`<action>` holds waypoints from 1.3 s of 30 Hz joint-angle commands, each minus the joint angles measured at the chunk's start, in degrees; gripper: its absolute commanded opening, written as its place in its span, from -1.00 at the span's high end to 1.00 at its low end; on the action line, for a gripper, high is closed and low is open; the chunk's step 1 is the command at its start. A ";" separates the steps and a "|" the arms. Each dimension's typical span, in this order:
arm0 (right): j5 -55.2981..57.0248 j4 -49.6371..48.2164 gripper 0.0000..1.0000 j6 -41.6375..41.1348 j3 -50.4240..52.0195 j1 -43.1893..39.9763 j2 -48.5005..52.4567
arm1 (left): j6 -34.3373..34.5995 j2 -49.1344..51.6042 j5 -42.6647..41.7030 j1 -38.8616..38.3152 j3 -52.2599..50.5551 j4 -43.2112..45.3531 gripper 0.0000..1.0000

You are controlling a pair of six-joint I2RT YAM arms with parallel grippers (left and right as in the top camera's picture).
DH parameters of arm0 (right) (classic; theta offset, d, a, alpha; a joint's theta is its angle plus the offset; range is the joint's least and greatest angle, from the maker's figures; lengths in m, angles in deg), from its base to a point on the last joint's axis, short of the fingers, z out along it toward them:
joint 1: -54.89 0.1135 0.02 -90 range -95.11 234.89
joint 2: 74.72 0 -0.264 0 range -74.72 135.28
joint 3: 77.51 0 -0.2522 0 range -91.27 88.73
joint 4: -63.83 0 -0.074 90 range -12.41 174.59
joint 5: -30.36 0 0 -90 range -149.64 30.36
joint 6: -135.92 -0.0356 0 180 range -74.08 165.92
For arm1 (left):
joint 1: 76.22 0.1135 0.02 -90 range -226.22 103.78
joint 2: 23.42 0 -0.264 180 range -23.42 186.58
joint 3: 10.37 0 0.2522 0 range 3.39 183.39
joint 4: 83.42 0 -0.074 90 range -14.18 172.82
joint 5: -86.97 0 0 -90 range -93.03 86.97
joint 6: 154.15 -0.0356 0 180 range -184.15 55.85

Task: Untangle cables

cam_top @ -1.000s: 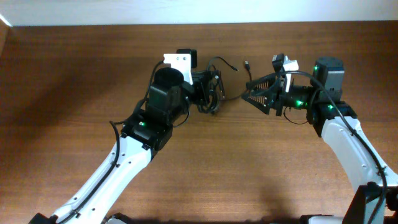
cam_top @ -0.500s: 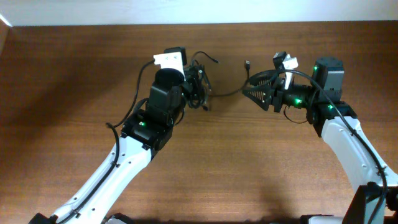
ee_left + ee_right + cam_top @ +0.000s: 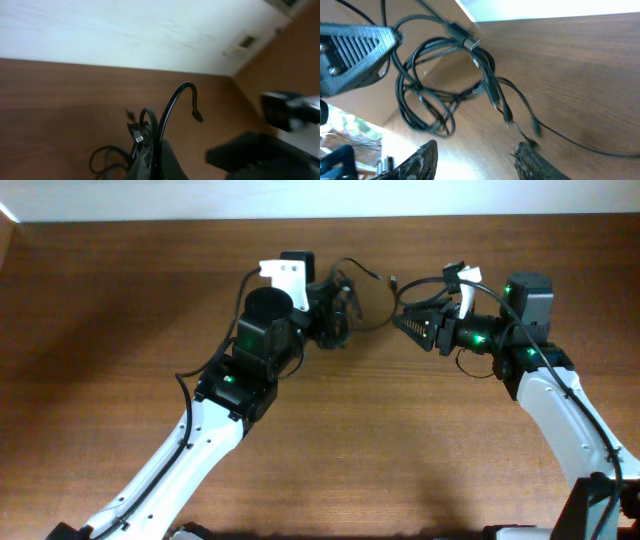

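Note:
The cables (image 3: 347, 292) are thin black cords in a tangled bundle at the back middle of the table. My left gripper (image 3: 333, 317) is shut on the bundle; in the left wrist view its fingers (image 3: 152, 162) pinch several strands, and one cord (image 3: 172, 102) arcs upward to a small plug. My right gripper (image 3: 403, 322) is open just right of the bundle, with its tips facing it. In the right wrist view its fingers (image 3: 477, 160) stand apart below the looped cords (image 3: 432, 95), and a loose plug end (image 3: 532, 141) hangs close to one fingertip.
The wooden table (image 3: 380, 440) runs to a pale wall at the back. A loose plug (image 3: 393, 281) lies between the two grippers. Thicker black arm cables run along both arms (image 3: 185, 395). The left gripper's body shows in the right wrist view (image 3: 355, 45).
The left gripper swung left with the bundle, then came back to the right. The right gripper shifted slightly toward the back and nearer the bundle, still open.

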 commanded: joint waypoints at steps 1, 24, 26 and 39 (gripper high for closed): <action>-7.80 0.07 -0.02 -2.36 -0.24 -0.15 0.20 | 4.17 -0.83 -7.41 0.04 0.70 0.33 1.00; -12.22 2.19 -0.42 -3.06 -0.24 5.77 0.20 | 26.73 -1.03 -5.62 1.66 0.70 -0.74 1.00; -11.34 0.26 -0.42 -2.69 -0.24 8.00 0.20 | 27.80 -1.03 -5.64 1.66 0.70 -0.74 1.00; -2.49 0.24 -0.44 2.49 -0.24 10.43 0.24 | 32.76 -1.03 -10.88 1.53 0.70 0.63 1.00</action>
